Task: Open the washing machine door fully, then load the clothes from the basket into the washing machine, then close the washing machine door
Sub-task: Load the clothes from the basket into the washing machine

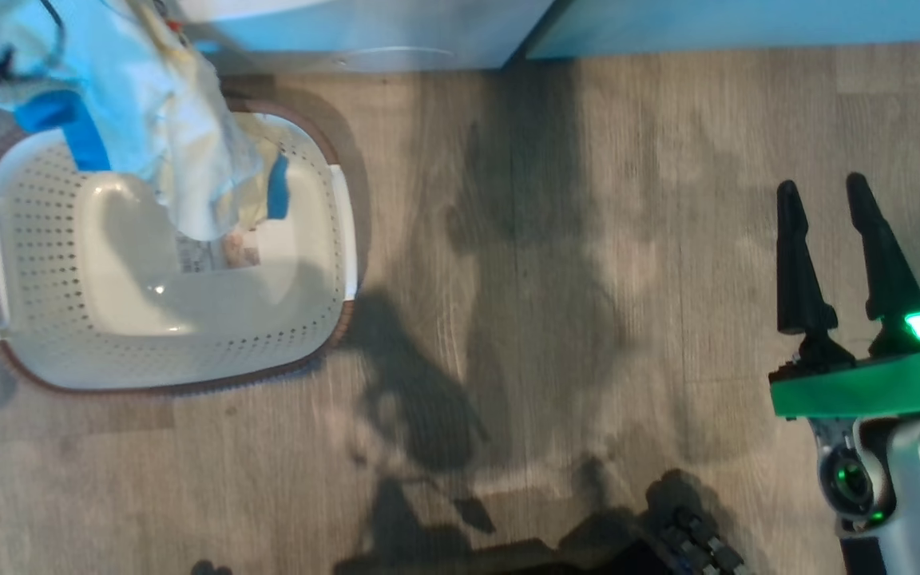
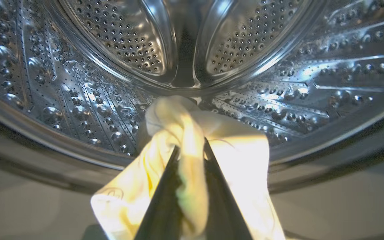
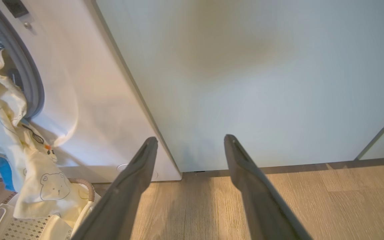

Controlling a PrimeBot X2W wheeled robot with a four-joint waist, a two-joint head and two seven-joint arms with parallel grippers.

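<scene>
Cream clothes (image 2: 178, 113) are pinched in the nearly closed left gripper (image 2: 192, 145) at the drum (image 2: 78, 83) mouth, 6 o'clock. Their tail hangs over the basket (image 1: 45, 239) at 9. Released here, its weight could drag them out. Right gripper (image 1: 821, 188), at 3, gapes empty.

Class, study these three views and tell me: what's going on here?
The robot is loading laundry. Its left pincer is shut on the cream clothes and holds them at the mouth of the steel drum of the washer. The bundle trails down from the opening, its lower end hanging over the basket on the floor. The right pincer is open and holds nothing, above the floor off to the side.
</scene>
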